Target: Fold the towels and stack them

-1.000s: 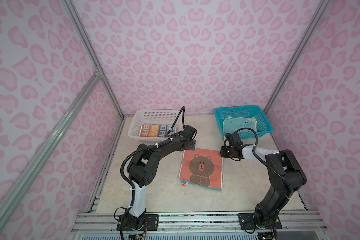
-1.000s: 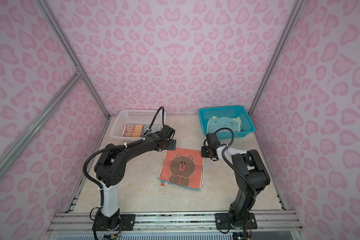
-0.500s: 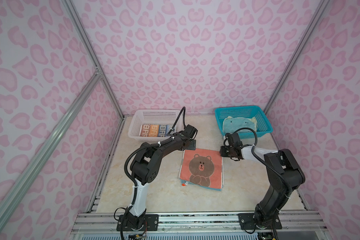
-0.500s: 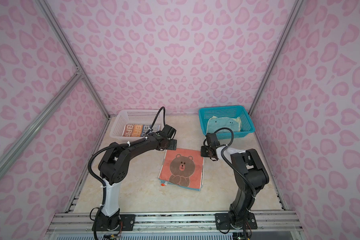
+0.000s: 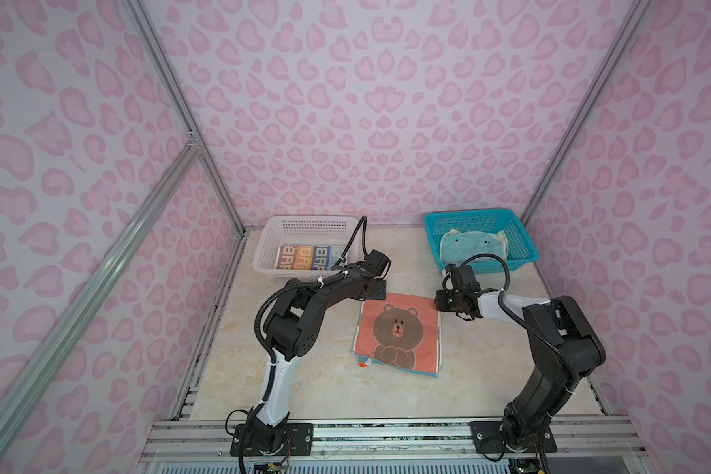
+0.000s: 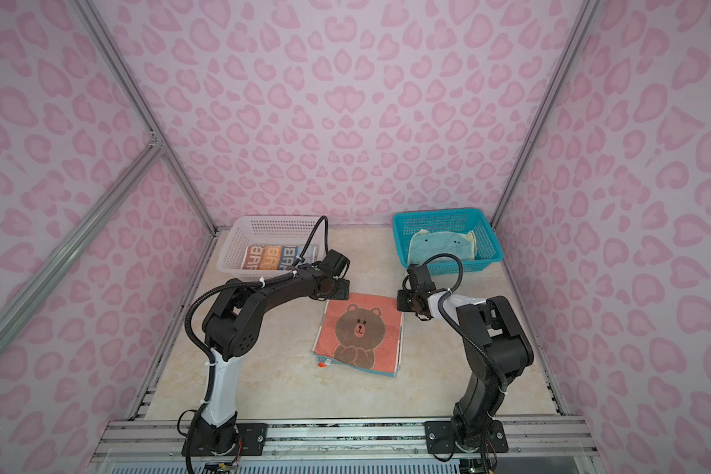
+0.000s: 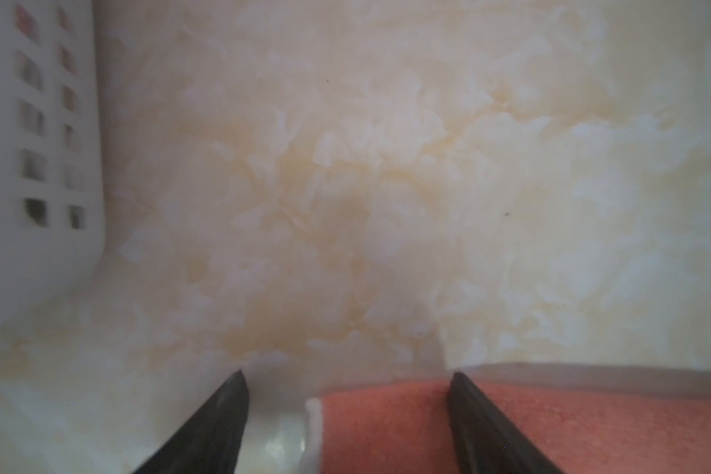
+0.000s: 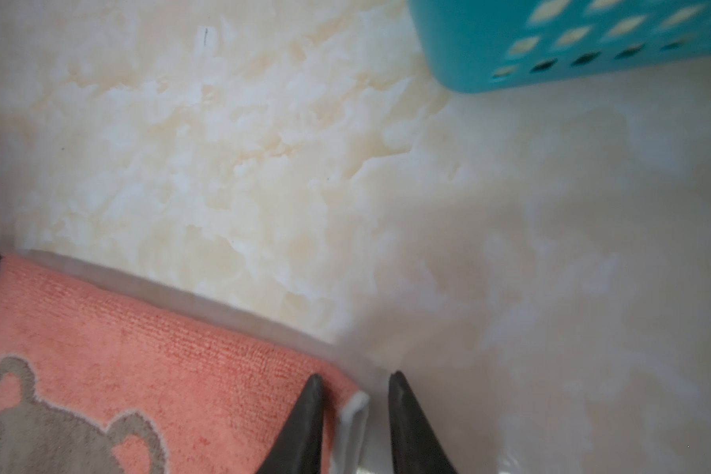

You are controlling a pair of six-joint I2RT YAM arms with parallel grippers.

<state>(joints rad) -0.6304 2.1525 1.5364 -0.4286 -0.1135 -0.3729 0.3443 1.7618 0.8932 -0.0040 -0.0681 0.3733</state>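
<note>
The orange bear towel (image 5: 399, 328) is lying flat at the middle of the table (image 5: 304, 390). The left gripper (image 7: 345, 410), jaws parted, is straddling its far-left corner. The right gripper (image 8: 356, 410), jaws narrowly apart and unclenched, is bracketing its far-right white edging.

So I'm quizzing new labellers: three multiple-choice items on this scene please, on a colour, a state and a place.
1. Ground colour of the bear towel: A green; B orange; C black.
2. The left hand is: A shut; B out of view; C open.
3. The lettered towel lies: A in the white basket; B on the bear towel; C in the left hand.
Key: B, orange surrounds the bear; C, its jaws stand apart astride the towel's corner; A, it shows inside the basket's walls.
</note>
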